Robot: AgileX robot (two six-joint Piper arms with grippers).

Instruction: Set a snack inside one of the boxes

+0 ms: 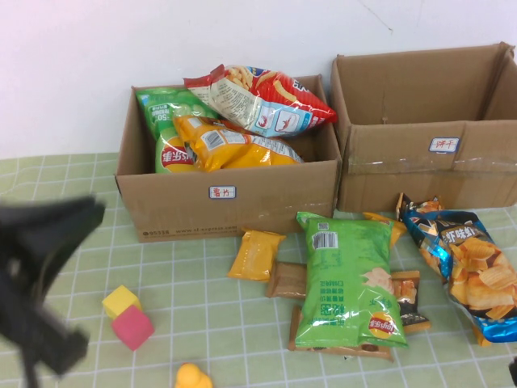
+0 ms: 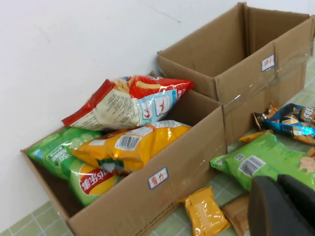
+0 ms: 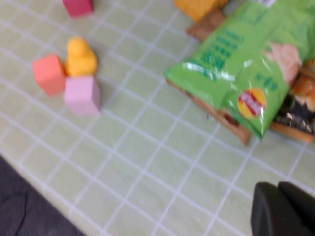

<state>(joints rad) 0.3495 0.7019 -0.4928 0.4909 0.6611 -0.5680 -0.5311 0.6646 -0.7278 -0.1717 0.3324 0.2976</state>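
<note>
My left gripper (image 1: 40,275) hangs over the near left part of the green checked tablecloth (image 1: 202,323), well apart from the cartons. It shows only as a dark blurred shape, but its fingers are closed. My right gripper (image 3: 283,209) is over the near right side of the table; only a dark piece of it shows in the right wrist view, and it is closed too.

The large glossy red shrimp-stick bag (image 1: 262,99) lies on top of the other bags inside the brown cardboard carton with the plain front and a small white label (image 1: 234,202). It is tilted, and one end reaches over the carton's right wall. Under it are a yellow bag (image 1: 230,145) and a green chip bag (image 1: 166,129). In the left wrist view the red bag (image 2: 130,101) also rests highest in the carton (image 2: 162,189).

The second brown carton with clear tape on its front (image 1: 428,174) stands just beside the first, on its right. In front of the cartons lie a green Lay's bag (image 1: 347,279), a blue chip bag (image 1: 464,263) and a small orange packet (image 1: 256,255). Near my left gripper are a yellow cube (image 1: 120,301), a pink cube (image 1: 132,326) and a yellow duck-like toy (image 1: 192,377).
</note>
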